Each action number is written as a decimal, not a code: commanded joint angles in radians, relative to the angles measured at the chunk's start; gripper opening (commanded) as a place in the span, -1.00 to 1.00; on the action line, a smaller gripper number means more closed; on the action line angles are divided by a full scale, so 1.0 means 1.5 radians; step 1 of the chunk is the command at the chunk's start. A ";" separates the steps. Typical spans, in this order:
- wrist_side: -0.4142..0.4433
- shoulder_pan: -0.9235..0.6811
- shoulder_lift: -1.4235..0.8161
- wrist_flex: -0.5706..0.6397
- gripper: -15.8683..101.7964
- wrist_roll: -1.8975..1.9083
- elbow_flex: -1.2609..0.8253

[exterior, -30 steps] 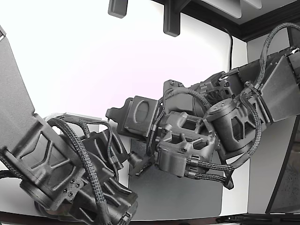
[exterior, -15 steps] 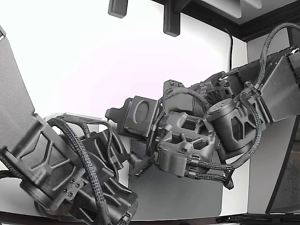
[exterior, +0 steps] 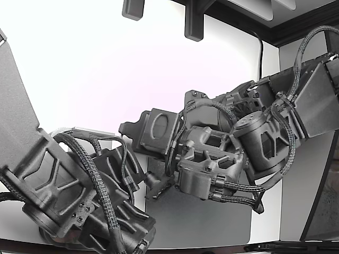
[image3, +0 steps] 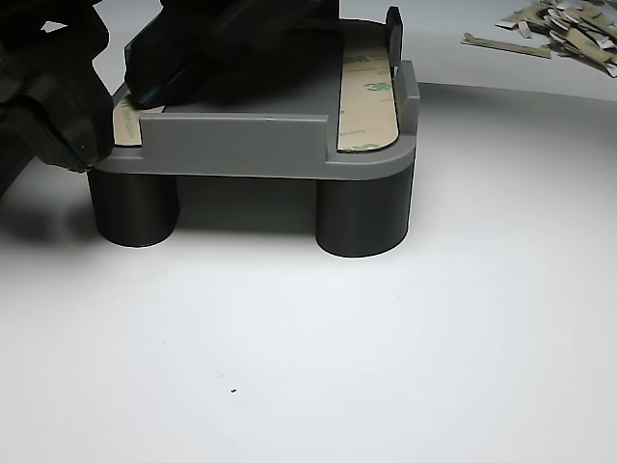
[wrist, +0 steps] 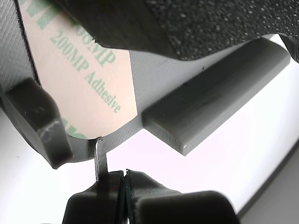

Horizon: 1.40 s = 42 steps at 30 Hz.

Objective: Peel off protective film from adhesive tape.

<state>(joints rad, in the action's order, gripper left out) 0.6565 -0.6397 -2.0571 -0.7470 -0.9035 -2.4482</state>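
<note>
Beside film tab (wrist: 99, 156), hand (wrist: 124, 179) closed.

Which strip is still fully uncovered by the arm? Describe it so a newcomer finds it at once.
Start at the grey fixture standing on round legs on the white table. On its top, at the other view's right end beside a raised post, lies the tan liner strip with green print. The other strip hides mostly under the black arm.

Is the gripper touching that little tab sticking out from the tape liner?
Touching. In the wrist view the gripper fingertips are closed together, the left one against the thin tab that hangs from the edge of the printed liner.
</note>
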 commanded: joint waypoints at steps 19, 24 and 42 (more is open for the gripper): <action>0.006 0.004 -0.008 0.008 -0.91 -0.001 0.010; 0.007 0.004 -0.008 0.007 -0.91 -0.002 0.009; 0.007 0.004 -0.003 0.008 -0.91 0.000 0.015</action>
<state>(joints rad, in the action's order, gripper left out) 0.6642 -0.6397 -2.0494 -0.7394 -0.9050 -2.4544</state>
